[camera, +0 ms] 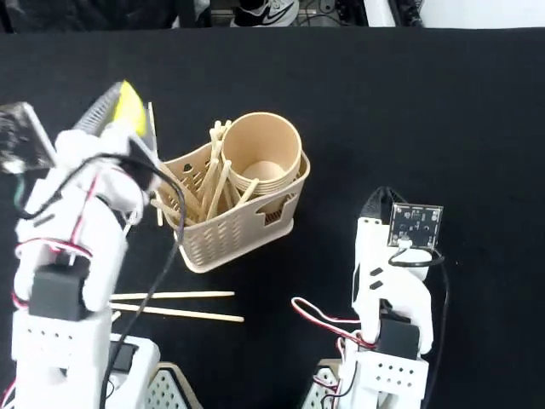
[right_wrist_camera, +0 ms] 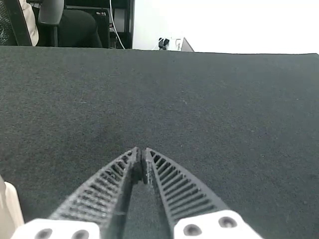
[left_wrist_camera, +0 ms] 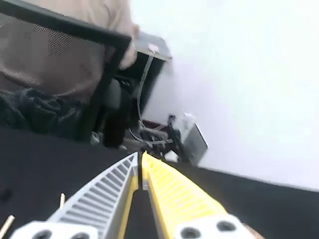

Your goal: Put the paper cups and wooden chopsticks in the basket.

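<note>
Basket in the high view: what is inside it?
Nested paper cups on one side, several wooden chopsticks leaning beside them. The basket floor is covered; cup count unclear.

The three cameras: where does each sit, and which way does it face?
High view: overhead, looking down on the basket and table; both arms show.
Left wrist view: on the left arm, facing past the left gripper toward a chair and wall.
Right wrist view: on the right arm, facing low across the table past the right gripper.
Shared: all show the black table.
</note>
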